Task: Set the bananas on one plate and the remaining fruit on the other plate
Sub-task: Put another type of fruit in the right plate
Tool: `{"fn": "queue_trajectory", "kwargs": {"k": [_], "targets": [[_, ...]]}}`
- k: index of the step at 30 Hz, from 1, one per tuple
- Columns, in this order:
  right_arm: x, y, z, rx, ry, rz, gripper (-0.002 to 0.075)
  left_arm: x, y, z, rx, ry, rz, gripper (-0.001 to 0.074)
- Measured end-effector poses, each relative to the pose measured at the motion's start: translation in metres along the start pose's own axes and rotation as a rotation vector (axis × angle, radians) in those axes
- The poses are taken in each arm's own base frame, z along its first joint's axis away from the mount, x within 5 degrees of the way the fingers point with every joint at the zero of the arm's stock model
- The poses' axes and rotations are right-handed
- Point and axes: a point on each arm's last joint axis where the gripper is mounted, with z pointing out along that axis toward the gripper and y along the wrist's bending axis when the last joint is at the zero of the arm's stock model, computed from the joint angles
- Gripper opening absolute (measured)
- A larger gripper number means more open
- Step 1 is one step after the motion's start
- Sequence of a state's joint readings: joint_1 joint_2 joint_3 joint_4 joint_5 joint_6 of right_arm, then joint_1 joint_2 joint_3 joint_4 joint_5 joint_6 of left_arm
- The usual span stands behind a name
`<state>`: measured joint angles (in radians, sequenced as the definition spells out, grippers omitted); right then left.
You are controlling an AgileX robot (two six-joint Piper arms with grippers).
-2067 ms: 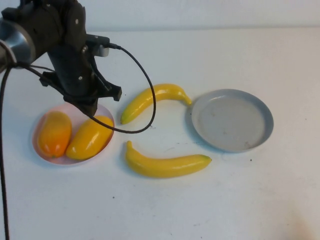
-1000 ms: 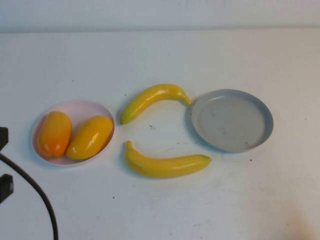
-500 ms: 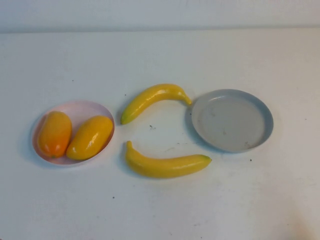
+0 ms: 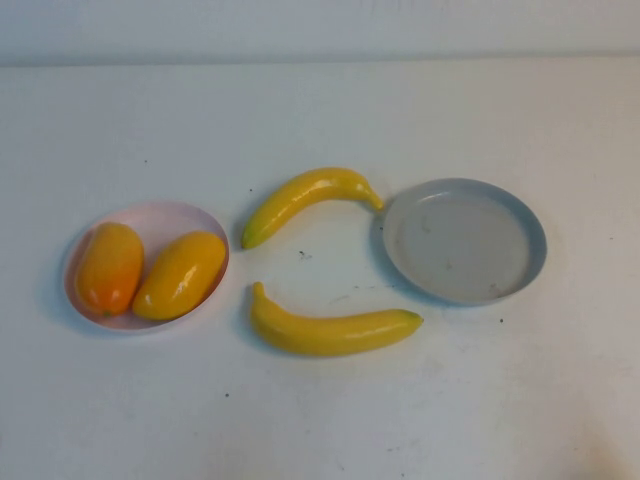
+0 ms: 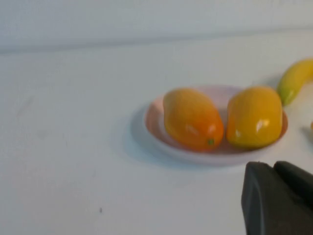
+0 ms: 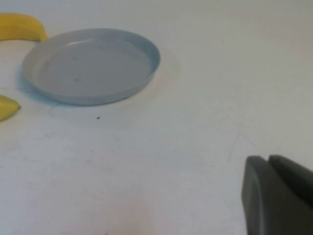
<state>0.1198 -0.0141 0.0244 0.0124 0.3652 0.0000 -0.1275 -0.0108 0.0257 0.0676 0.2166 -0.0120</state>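
Observation:
Two orange-yellow fruits lie side by side in the pink plate at the left. One banana lies on the table between the plates, and the other banana lies nearer me. The grey-blue plate at the right holds nothing. Neither arm shows in the high view. My left gripper is shut and empty, pulled back from the pink plate and its fruits. My right gripper is shut and empty, well back from the grey-blue plate.
The white table runs to a pale wall at the back. Ends of both bananas show beside the grey-blue plate in the right wrist view.
My left arm, which hung over the pink plate, has drawn back toward the near left and left the high view. The fruits, bananas and plates have not moved.

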Motion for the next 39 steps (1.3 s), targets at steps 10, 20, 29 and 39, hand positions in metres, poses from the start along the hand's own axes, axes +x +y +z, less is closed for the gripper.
{"fn": "queue_trajectory", "kwargs": {"k": [10,20,29,39], "targets": [[0.0,0.0,0.0,0.0,0.0,0.0,-0.0017,0.014,0.0,-0.001,-0.003,0.159,0.003,0.0002],[0.0,0.0,0.0,0.0,0.0,0.0,-0.0017,0.014,0.0,-0.001,-0.003,0.159,0.001,0.0002],[0.0,0.0,0.0,0.0,0.0,0.0,-0.0017,0.014,0.0,-0.001,-0.003,0.159,0.001,0.0002],[0.0,0.0,0.0,0.0,0.0,0.0,-0.0017,0.014,0.0,-0.001,-0.003,0.159,0.001,0.0002]]}}
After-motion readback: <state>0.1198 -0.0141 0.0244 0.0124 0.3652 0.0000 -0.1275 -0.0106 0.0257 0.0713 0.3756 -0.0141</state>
